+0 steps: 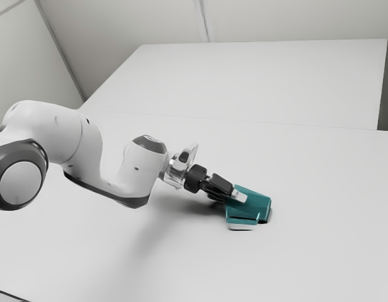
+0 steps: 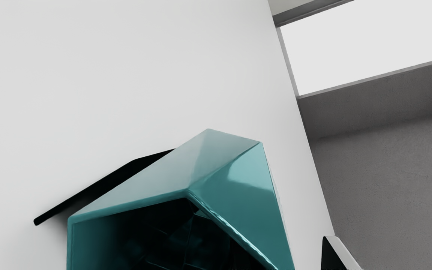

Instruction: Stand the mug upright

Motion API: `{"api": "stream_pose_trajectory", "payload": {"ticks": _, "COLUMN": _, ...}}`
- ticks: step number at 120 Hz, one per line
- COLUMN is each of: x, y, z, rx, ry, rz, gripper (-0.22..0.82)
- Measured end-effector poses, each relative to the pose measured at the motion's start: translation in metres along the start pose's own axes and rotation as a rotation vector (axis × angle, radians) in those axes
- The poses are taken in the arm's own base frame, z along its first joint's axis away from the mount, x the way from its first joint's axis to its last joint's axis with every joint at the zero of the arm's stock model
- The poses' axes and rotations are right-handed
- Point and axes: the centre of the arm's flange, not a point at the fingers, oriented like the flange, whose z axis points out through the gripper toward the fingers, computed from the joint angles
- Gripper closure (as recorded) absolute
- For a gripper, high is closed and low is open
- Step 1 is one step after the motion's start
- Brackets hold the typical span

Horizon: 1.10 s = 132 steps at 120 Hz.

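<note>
The teal mug [image 1: 260, 202] lies tipped on the table [image 1: 320, 182], right at the claw [image 1: 234, 196], its mouth seemingly facing it. Whether the claw is apart or clamped, I can't tell.

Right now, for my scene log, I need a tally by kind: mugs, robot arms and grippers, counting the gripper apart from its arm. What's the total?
Mugs: 1, the teal mug
Robot arms: 1, the white arm
Grippers: 1, the black gripper
Total: 3
</note>
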Motion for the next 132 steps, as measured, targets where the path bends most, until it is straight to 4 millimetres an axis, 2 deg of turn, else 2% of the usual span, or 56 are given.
{"api": "stream_pose_trajectory", "payload": {"ticks": 19, "x": 0.0, "y": 0.0, "z": 0.0, "rx": 0.0, "ry": 0.001, "rz": 0.01, "gripper": 0.67}}
{"api": "stream_pose_trajectory", "payload": {"ticks": 46, "x": 0.003, "y": 0.007, "z": -0.002, "rx": 0.0, "ry": 0.004, "rz": 0.03, "gripper": 0.75}}
{"api": "stream_pose_trajectory", "payload": {"ticks": 60, "x": 0.009, "y": 0.023, "z": -0.003, "rx": 0.002, "ry": 0.008, "rz": 0.062, "gripper": 0.76}}
{"api": "stream_pose_trajectory", "payload": {"ticks": 72, "x": 0.017, "y": 0.047, "z": -0.008, "rx": 0.006, "ry": 0.016, "rz": 0.106, "gripper": 0.76}}
{"api": "stream_pose_trajectory", "payload": {"ticks": 89, "x": 0.028, "y": 0.085, "z": -0.038, "rx": 0.07, "ry": -0.01, "rz": 0.192, "gripper": 0.76}}
{"api": "stream_pose_trajectory", "payload": {"ticks": 110, "x": 0.032, "y": 0.104, "z": -0.093, "rx": 0.228, "ry": -0.097, "rz": 0.253, "gripper": 0.77}}
{"api": "stream_pose_trajectory", "payload": {"ticks": 132, "x": 0.029, "y": 0.132, "z": -0.14, "rx": 0.443, "ry": -0.228, "rz": 0.305, "gripper": 0.77}}
